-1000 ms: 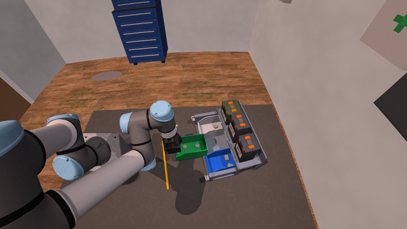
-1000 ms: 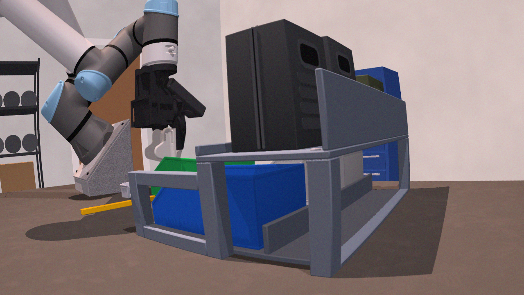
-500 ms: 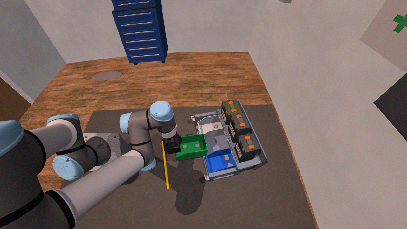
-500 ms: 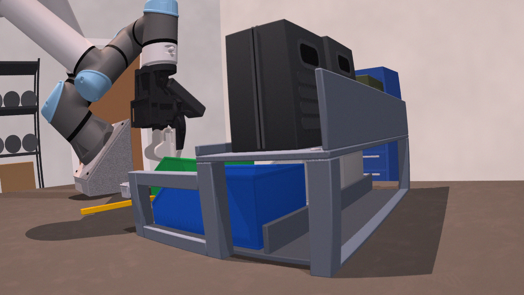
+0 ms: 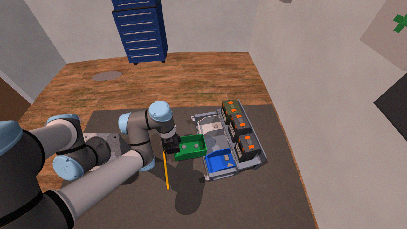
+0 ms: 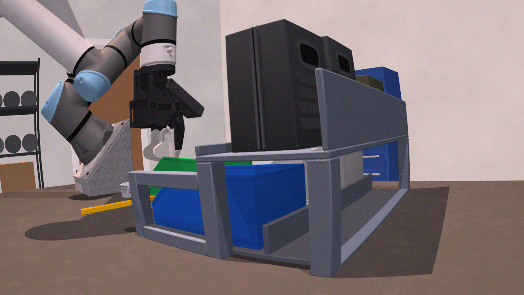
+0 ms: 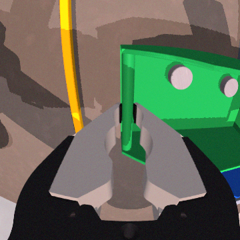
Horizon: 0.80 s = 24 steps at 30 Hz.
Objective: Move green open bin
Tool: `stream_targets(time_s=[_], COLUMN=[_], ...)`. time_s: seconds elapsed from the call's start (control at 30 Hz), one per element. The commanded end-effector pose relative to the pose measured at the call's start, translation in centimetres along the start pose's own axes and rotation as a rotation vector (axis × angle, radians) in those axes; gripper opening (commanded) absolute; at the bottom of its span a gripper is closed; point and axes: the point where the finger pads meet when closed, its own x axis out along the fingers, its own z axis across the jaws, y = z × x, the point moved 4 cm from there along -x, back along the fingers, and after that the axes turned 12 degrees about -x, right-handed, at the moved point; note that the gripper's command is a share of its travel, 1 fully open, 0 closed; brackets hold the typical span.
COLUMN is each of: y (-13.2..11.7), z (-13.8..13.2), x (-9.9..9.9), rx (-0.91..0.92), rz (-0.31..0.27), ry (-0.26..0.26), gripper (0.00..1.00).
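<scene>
The green open bin (image 5: 189,155) (image 6: 178,164) (image 7: 153,100) is held level and upright in front of the grey shelf rack (image 5: 223,176) (image 6: 216,220), its far end close to the rack's front edge. Two round grey parts lie in it, a left one (image 5: 183,147) (image 7: 181,77) and a right one (image 5: 196,146) (image 7: 230,87). My gripper (image 7: 127,105) is shut on the bin's near rim, one finger on each side in the wrist view. The top and exterior views do not show clearly how high the bin's underside is above the table (image 5: 244,204) (image 6: 109,264).
A yellow bar (image 5: 166,173) (image 6: 106,207) (image 7: 67,67) lies on the table just on the robot's side of the bin. A blue bin (image 5: 213,166) (image 6: 251,201) and a white bin (image 5: 209,128) stand in the rack. Tall cases (image 5: 247,148) (image 6: 271,91) stand on its upper level.
</scene>
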Motion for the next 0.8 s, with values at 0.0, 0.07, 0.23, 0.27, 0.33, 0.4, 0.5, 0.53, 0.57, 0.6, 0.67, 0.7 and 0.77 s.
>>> stream_targets(time_s=[0.0,0.07,0.23,0.27,0.33,0.4,0.5,0.53,0.57,0.6,0.67,0.7,0.77], y=[0.0,0.0,0.1,0.1,0.1,0.2,0.2,0.2,0.3,0.3,0.3,0.3,0.3], z=[-0.2,-0.2,-0.5,-0.6,-0.7,-0.8,-1.1,-1.1,-1.2,-1.2,-1.3,-1.4,-1.5], x=[0.0,0.0,0.0,0.0,0.0,0.0,0.0,0.0,0.0,0.0,0.0,0.0,0.0], rx=[0.000,0.000,0.000,0.000,0.000,0.000,0.000,0.000,0.000,0.000,0.000,0.000,0.000], rz=[0.000,0.000,0.000,0.000,0.000,0.000,0.000,0.000,0.000,0.000,0.000,0.000,0.000], ry=[-0.001,-0.001,-0.001,-0.001,-0.001,-0.001,-0.001,-0.001,-0.001,-0.001,-0.001,-0.001,-0.001], gripper=[0.00,0.00,0.00,0.00,0.00,0.00,0.00,0.00,0.00,0.00,0.00,0.00,0.00])
